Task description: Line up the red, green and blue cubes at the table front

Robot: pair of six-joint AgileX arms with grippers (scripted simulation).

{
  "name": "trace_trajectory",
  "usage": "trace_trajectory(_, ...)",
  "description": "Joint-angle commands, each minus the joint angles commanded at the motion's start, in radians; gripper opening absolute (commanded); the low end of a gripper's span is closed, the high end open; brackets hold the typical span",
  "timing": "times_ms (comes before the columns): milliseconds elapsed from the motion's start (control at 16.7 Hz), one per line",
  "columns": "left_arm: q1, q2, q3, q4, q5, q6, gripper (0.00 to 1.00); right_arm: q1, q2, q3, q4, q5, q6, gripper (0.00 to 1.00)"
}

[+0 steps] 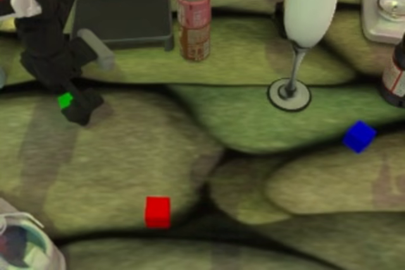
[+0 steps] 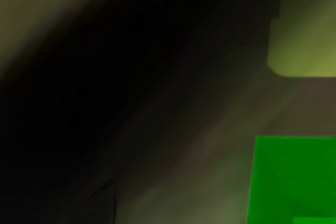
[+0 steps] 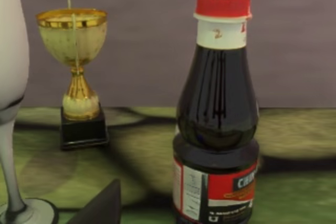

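Observation:
The green cube (image 1: 64, 100) sits at the left of the table (image 1: 126, 156), half covered by my left gripper (image 1: 74, 103), which is down over it. In the left wrist view the green cube (image 2: 294, 179) fills the corner, very close, beside a dark blurred mass. The red cube (image 1: 157, 212) lies alone near the front, left of centre. The blue cube (image 1: 359, 136) lies alone at the right, turned at an angle. My right arm is outside the top view; only a dark wedge of my right gripper (image 3: 102, 208) shows in its wrist view.
At the back stand a dark grey tray (image 1: 123, 18), a soda can (image 1: 193, 20), a tall white glass (image 1: 297, 42), a white device (image 1: 386, 14) and a dark sauce bottle (image 3: 218, 129). A gold trophy (image 3: 76, 77) stands beyond. A glass object (image 1: 25, 245) sits front left.

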Motion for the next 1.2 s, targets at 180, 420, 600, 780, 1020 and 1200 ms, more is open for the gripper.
trace_trajectory(180, 0.0, 0.003, -0.004, 0.006, 0.0, 0.0, 1.0, 0.0, 0.0, 0.0, 0.0, 0.0, 0.0, 1.0)
trace_trajectory(420, 0.0, 0.003, -0.004, 0.006, 0.0, 0.0, 0.77, 0.0, 0.0, 0.0, 0.0, 0.0, 0.0, 1.0)
trace_trajectory(600, 0.0, 0.003, -0.004, 0.006, 0.0, 0.0, 0.55, 0.0, 0.0, 0.0, 0.0, 0.0, 0.0, 1.0)
trace_trajectory(780, 0.0, 0.003, -0.004, 0.006, 0.0, 0.0, 0.32, 0.0, 0.0, 0.0, 0.0, 0.0, 0.0, 1.0)
trace_trajectory(1020, 0.0, 0.003, -0.004, 0.006, 0.0, 0.0, 0.02, 0.0, 0.0, 0.0, 0.0, 0.0, 0.0, 1.0)
trace_trajectory(1200, 0.0, 0.003, -0.004, 0.006, 0.0, 0.0, 0.0, 0.0, 0.0, 0.0, 0.0, 0.0, 0.0, 1.0)
